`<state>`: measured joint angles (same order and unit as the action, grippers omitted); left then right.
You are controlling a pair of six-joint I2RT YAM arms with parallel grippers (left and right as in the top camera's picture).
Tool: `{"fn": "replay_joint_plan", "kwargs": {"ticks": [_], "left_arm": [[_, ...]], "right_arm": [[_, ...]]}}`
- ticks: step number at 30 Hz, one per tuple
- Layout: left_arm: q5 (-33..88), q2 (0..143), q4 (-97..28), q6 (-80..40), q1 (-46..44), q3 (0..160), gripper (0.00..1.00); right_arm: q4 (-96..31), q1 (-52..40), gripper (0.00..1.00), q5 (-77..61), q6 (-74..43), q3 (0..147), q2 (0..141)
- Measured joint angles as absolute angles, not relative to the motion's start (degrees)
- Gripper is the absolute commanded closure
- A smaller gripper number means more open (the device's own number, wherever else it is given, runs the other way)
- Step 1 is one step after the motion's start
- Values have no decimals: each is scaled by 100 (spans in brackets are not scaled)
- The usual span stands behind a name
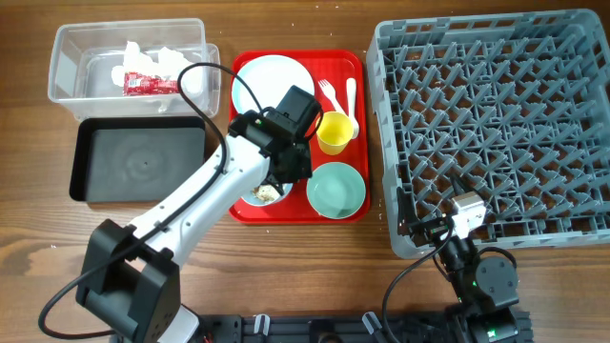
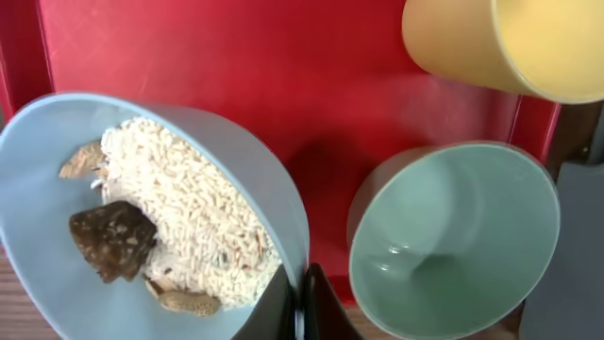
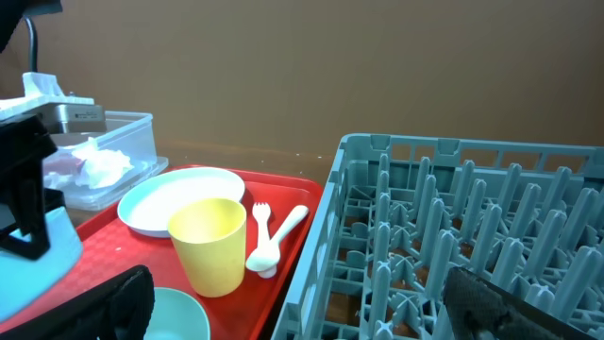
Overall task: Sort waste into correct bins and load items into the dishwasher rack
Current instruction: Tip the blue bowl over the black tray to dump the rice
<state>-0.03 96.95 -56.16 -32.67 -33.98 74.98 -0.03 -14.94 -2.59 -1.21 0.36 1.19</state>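
No brand or wording can be read anywhere. Print is seen on the small red wrapper [image 1: 148, 86], but it is too small to be made out, and a pale label on the left arm's hardware (seen from the right wrist view) is blurred.

The left pincer [image 2: 300, 304] is closed narrowly on the near rim of the light blue bowl [image 2: 38, 170], which is held tilted over the red serving tray [image 2: 236, 76]. Rice-like scraps [image 2: 189, 217] and brown bits [image 2: 111, 236] are heaped inside it. From overhead the bowl is mostly hidden under the arm.

The mint green bowl [image 2: 453, 236] is set just beside it on the tray, and the yellow cup [image 2: 500, 42] is cut off at the frame's top edge. The white plate [image 1: 272, 81], the white fork [image 1: 330, 95] and the spoon [image 1: 352, 95] are laid at the tray's far end.

The wrapper and the crumpled napkins [image 1: 152, 55] are seen in the clear tub [image 1: 67, 67]; the black tray [image 1: 143, 162] is placed right in front of it on the desk [image 1: 286, 276].

The right pincer [image 3: 297, 293] is spread wide with nothing in it, by the near corner of the grey dishwasher rack [image 1: 496, 114], whose right edge is cropped.
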Motion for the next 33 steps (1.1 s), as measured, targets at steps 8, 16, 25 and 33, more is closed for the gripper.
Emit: {"fn": "replay_joint_plan", "kwargs": {"ticks": [8,16,25,33], "left_arm": [[937,9406,-6451,-2226,-1804,8291,96],[3006,9432,-6423,-711,1188,8291,96],[5367,10718,-6180,89,3028,8311,96],[6737,11354,-6145,279,3555,8311,96]], "right_arm": [[-3,-1494,0,-259,-121,36,119],[-3,-1494,0,-259,-121,36,119],[-3,-1494,0,-259,-121,36,119],[-1,-1494,0,-259,-121,36,119]]}}
